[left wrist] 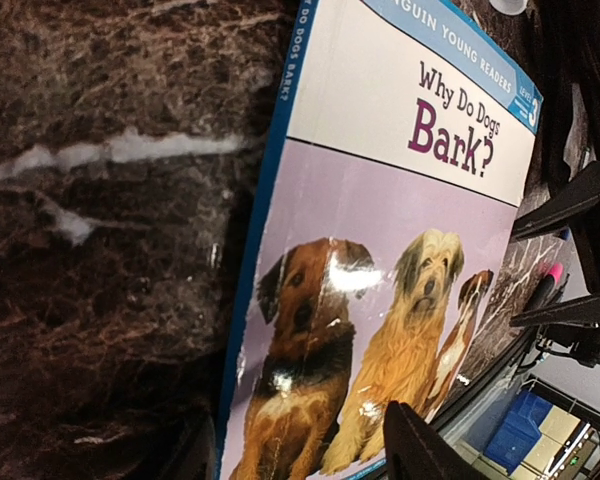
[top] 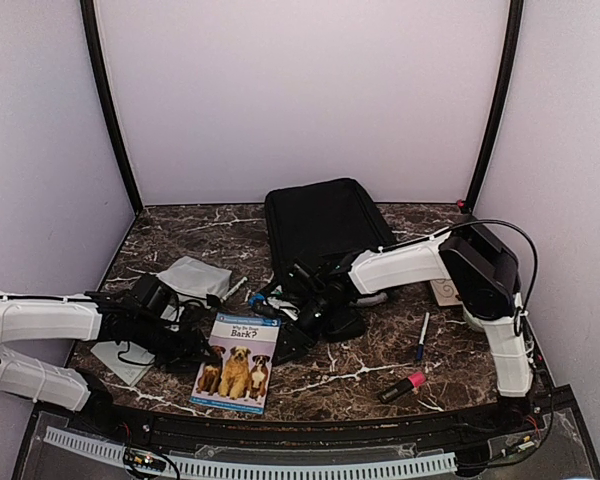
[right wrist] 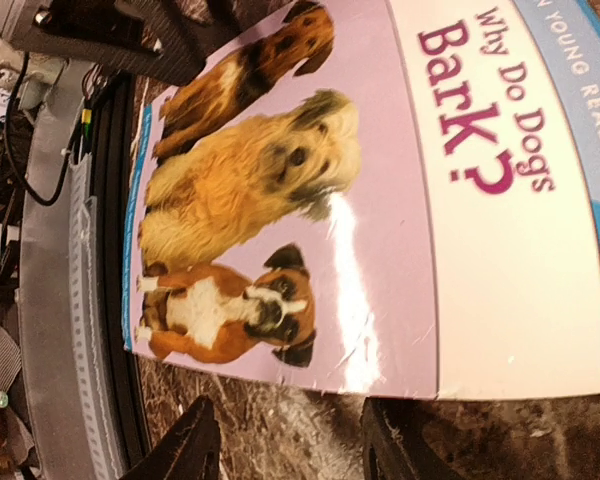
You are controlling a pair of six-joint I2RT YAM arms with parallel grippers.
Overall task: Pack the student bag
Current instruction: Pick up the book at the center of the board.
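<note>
The student bag (top: 325,225) is a large black backpack lying flat at the back middle of the table. A book (top: 237,362) titled "Why Do Dogs Bark?" with three dogs on its cover lies at the front. My left gripper (top: 200,352) is open at the book's left edge; in the left wrist view (left wrist: 310,460) its fingers straddle the book's (left wrist: 380,250) corner. My right gripper (top: 292,343) is open and empty at the book's right edge, in front of the bag; in the right wrist view (right wrist: 295,445) it hovers over bare marble beside the book (right wrist: 310,190).
A small grey pouch (top: 195,277) and a white sheet (top: 123,360) lie at the left. A blue pen (top: 422,336) and a pink marker (top: 402,386) lie at the right front. The table's black front rail (top: 310,425) runs just below the book.
</note>
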